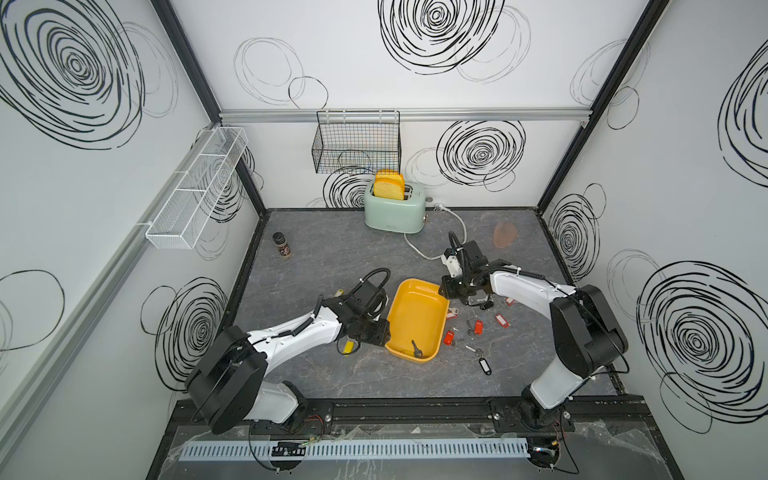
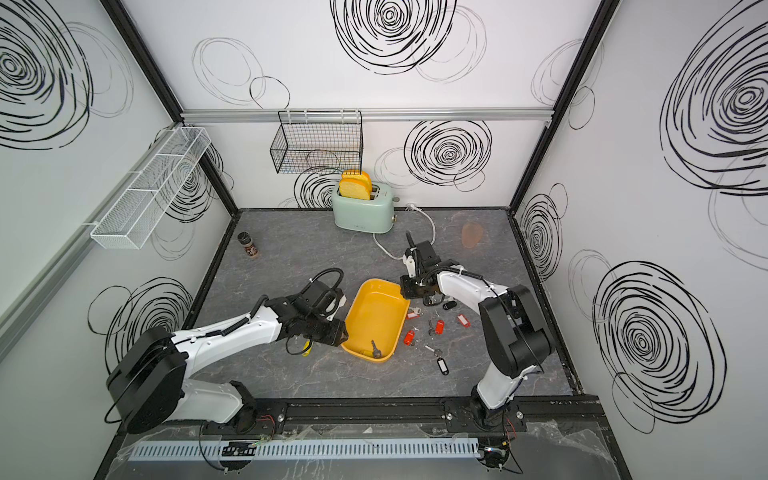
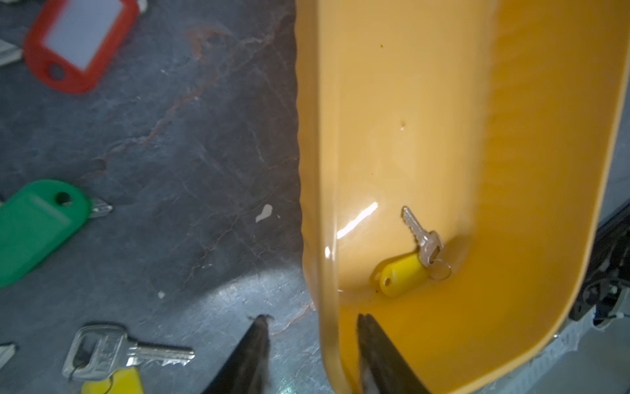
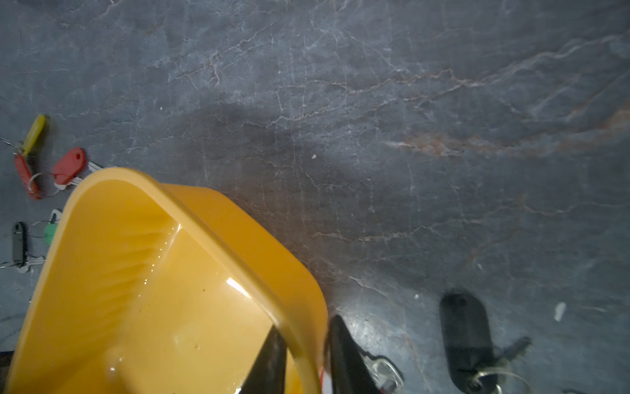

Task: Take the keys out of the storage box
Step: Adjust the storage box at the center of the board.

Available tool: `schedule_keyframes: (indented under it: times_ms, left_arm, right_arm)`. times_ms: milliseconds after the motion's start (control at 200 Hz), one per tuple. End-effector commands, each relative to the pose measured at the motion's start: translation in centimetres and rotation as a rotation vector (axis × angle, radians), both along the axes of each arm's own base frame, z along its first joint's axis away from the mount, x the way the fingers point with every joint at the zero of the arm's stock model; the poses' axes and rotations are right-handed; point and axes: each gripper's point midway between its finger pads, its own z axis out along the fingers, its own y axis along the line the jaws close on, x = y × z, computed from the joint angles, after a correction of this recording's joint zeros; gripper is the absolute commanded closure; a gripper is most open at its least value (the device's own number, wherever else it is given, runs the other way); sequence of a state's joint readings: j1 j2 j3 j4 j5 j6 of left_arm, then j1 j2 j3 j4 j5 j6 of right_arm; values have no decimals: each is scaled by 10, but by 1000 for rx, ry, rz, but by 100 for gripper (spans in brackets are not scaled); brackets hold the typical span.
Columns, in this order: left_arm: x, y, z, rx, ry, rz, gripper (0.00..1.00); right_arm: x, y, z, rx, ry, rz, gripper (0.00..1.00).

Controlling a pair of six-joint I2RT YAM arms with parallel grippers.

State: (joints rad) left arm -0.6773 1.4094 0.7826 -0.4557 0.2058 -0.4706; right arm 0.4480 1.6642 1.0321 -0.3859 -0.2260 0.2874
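Note:
The mustard-yellow storage box (image 1: 415, 316) (image 2: 376, 316) lies mid-table. One of the keys (image 1: 415, 349) (image 3: 422, 238), on a yellow tag, rests in its near corner. Other keys lie outside: red tags (image 1: 478, 326) and a black tag (image 1: 484, 366) to its right, and a green tag (image 3: 37, 228) and a red tag (image 3: 78, 41) in the left wrist view. My left gripper (image 1: 380, 332) (image 3: 312, 317) straddles the box's left rim, open, with a gap between the outer finger and the wall. My right gripper (image 1: 446, 293) (image 4: 305, 324) is shut on the far right rim, one finger inside.
A mint toaster (image 1: 395, 208) with toast stands at the back, its white cord (image 1: 436, 249) trailing toward the right arm. A spice jar (image 1: 281, 245) stands at the left edge. A black wire basket (image 1: 357, 143) and a white mesh shelf (image 1: 199, 187) hang on the walls.

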Motion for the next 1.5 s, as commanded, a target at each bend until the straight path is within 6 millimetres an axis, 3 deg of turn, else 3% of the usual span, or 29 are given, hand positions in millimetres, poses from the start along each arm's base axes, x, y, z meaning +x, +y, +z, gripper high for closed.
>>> schedule_keyframes:
  times_ms: [0, 155, 280, 700, 865, 995, 1121, 1246, 1496]
  left_arm:
    - [21, 6, 5, 47, -51, 14, 62]
    - [43, 10, 3, 108, -79, 5, 77]
    - [60, 13, 2, 150, -99, 8, 83]
    - [116, 16, 10, 269, -197, 26, 90]
    - [134, 15, 10, 306, -229, 23, 89]
    - [145, 13, 11, 320, -251, 18, 84]
    - [151, 11, 11, 331, -262, 10, 71]
    - [156, 10, 14, 335, -279, 10, 64]
    - [164, -9, 19, 305, -309, -15, 63]
  right_arm:
    - [-11, -9, 5, -10, 13, -30, 84]
    - [-26, -14, 10, 4, 16, -34, 91]
    - [-40, -12, 12, 36, 38, -21, 96]
    - [-94, 0, 4, 89, 115, 17, 97]
    - [-115, 9, 3, 111, 145, 35, 95]
    - [-126, 10, 1, 114, 161, 37, 88]
    - [-132, 8, 0, 102, 167, 35, 79]
    - [-136, 8, 2, 103, 172, 42, 76]
    - [-152, 11, 7, 100, 189, 96, 72]
